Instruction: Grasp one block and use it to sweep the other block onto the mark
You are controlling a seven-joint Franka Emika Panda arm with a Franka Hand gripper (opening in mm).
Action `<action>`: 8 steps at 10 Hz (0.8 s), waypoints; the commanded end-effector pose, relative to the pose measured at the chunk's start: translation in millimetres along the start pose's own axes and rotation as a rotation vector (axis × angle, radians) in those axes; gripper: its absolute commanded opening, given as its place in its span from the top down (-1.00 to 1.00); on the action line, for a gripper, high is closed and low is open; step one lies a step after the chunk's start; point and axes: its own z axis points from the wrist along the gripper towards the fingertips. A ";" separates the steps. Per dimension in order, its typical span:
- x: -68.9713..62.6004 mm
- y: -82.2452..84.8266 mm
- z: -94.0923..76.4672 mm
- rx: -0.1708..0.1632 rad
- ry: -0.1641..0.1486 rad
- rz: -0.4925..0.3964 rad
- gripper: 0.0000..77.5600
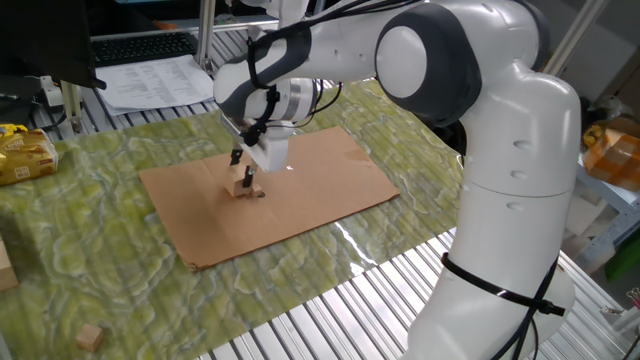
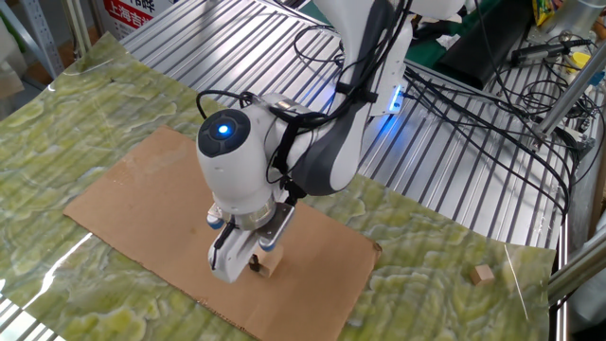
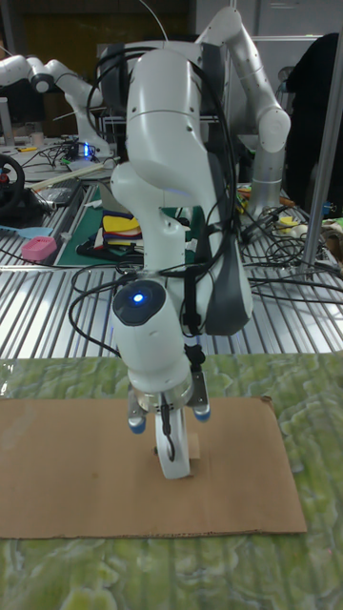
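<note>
Light tan wood, square-edged: the largest wooden cube point(image 1: 241, 185) sits low on the flat brown cardboard sheet point(image 1: 330, 185), clamped between the black fingers of the white two-finger gripper point(image 1: 246, 180). A tiny light brown wooden cube point(image 1: 259, 193) lies touching it. The cardboard rests on a glossy green marbled mat point(image 1: 80, 230). A mid-sized tan wooden cube point(image 2: 484, 275) lies well apart on the mat.
</note>
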 end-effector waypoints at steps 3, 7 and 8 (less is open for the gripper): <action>-10.0 -0.4 -2.6 -0.006 -0.019 0.014 0.97; 15.6 -10.0 -3.5 0.016 0.031 -0.027 0.97; 17.1 -11.2 -6.7 0.020 0.037 -0.046 0.97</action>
